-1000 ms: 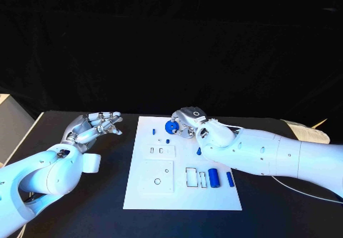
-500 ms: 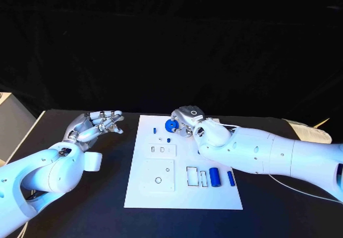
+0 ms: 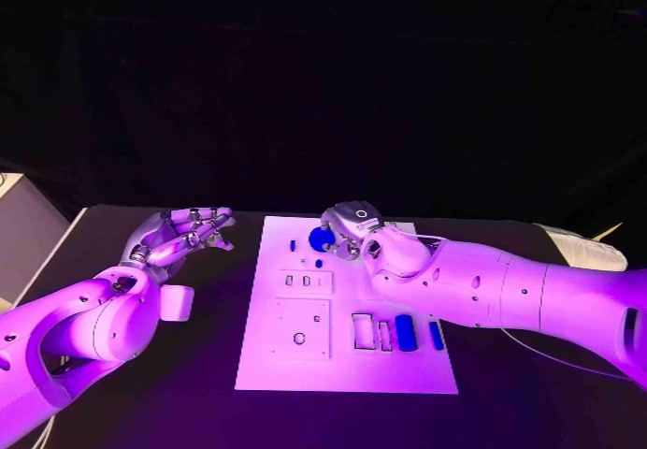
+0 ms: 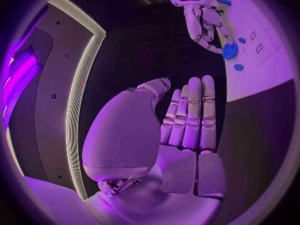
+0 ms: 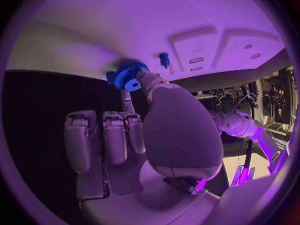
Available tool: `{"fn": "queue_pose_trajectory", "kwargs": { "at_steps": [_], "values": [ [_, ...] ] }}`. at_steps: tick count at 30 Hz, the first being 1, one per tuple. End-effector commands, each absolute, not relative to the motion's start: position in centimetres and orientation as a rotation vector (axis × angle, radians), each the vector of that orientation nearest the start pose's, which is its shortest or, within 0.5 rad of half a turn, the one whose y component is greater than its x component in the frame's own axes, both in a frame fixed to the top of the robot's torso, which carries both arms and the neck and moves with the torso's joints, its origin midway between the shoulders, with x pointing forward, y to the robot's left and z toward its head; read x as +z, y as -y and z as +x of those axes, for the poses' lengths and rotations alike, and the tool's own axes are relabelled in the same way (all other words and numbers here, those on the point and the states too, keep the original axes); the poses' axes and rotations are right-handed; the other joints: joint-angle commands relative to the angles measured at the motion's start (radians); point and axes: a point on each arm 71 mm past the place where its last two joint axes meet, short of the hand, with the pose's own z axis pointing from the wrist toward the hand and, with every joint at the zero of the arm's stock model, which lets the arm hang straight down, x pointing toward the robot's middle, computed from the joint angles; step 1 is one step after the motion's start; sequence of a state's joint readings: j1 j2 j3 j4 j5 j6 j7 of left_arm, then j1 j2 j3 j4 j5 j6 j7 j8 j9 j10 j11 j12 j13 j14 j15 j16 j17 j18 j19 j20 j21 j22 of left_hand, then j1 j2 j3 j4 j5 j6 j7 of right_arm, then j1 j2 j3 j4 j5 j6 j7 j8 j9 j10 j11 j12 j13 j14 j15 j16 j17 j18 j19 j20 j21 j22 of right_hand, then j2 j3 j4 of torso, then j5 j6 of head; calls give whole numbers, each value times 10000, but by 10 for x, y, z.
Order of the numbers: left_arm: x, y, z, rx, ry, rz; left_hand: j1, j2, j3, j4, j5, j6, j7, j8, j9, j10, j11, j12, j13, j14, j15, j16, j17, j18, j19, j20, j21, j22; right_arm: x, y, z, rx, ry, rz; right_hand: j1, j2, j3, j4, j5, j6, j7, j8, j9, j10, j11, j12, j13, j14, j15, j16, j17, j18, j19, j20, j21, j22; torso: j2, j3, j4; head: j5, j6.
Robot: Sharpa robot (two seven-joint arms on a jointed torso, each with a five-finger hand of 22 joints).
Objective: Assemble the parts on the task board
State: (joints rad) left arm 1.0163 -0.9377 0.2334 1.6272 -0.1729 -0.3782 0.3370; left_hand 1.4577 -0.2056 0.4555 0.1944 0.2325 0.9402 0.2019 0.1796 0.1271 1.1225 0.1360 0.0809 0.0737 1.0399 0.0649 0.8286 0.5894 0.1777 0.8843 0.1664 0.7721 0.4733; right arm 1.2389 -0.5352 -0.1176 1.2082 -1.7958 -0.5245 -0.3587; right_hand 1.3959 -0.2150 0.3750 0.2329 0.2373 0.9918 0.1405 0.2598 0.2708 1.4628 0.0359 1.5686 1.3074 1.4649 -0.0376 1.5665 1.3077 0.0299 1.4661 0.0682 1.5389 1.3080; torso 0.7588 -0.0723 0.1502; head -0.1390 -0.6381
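At the far edge of the task board (image 3: 344,374), the right robot hand (image 3: 353,227) pinches a blue toothed gear (image 3: 323,239) between thumb and finger. Left of the board, the left robot hand (image 3: 179,238) hangs above the bench (image 3: 162,412), fingers extended, holding nothing.

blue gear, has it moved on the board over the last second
No. The blue gear sits at the same far spot of the task board, beside the small blue peg, under the right hand.
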Motion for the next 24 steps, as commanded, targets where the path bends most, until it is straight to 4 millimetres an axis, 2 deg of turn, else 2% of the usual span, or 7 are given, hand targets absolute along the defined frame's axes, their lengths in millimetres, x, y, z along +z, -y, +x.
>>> {"fn": "queue_pose_trajectory", "kwargs": {
  "at_steps": [1, 5, 18, 24],
  "values": [
    [-154, -234, 474, -15314, -13120, -10549, 1, 29, 50, 13, -51, -53, -28, 69, 16, -45, 10, 18, 0, -70, 18, 31, -8, 30, -68, -17, 35, 8, -193, 140, 538, 3068, -14212, -2706, -58, 39, 67, 5, -6, 359, -318, 315, 363, 1080, -43, 22, 2634, 1059, -66, 43, 2631, -204, 900, -84, 33, 2282, 7, 0, -12, 39, -17],
    [-154, -234, 474, -15320, -13128, -10547, 1, 29, 50, 13, -51, -53, -28, 69, 16, -45, 10, 18, 0, -70, 18, 31, -8, 30, -68, -17, 35, 8, -193, 139, 539, 3059, -14232, -2702, -69, 38, 70, 9, -9, 358, -317, 314, 363, 1080, -43, 22, 2634, 1059, -66, 43, 2631, -205, 903, -84, 38, 2288, 13, 12, -23, 41, -12],
    [-154, -233, 474, -15319, -13142, -10548, -13, 21, 50, 17, -53, -58, -25, 70, 17, -48, 14, 19, 0, -79, 22, 42, -13, 28, -82, -15, 53, 21, -194, 137, 541, 3023, -14257, -2705, -83, 32, 79, 10, -10, 346, -316, 307, 360, 1080, -42, 22, 2634, 1059, -66, 43, 2631, -204, 902, -84, 35, 2285, 8, 9, -24, 46, -23],
    [-154, -234, 474, -15309, -13145, -10547, -13, 21, 50, 17, -53, -58, -25, 70, 17, -48, 14, 19, 0, -79, 22, 42, -13, 28, -82, -15, 53, 21, -195, 137, 543, 3020, -14433, -2713, -303, -107, 21, 93, -59, 153, -234, 187, 311, 1080, 24, 22, 2634, 1059, -37, 43, 2631, -200, 894, -71, 19, 2269, 1, 10, -25, 47, -31]
  ]
}}
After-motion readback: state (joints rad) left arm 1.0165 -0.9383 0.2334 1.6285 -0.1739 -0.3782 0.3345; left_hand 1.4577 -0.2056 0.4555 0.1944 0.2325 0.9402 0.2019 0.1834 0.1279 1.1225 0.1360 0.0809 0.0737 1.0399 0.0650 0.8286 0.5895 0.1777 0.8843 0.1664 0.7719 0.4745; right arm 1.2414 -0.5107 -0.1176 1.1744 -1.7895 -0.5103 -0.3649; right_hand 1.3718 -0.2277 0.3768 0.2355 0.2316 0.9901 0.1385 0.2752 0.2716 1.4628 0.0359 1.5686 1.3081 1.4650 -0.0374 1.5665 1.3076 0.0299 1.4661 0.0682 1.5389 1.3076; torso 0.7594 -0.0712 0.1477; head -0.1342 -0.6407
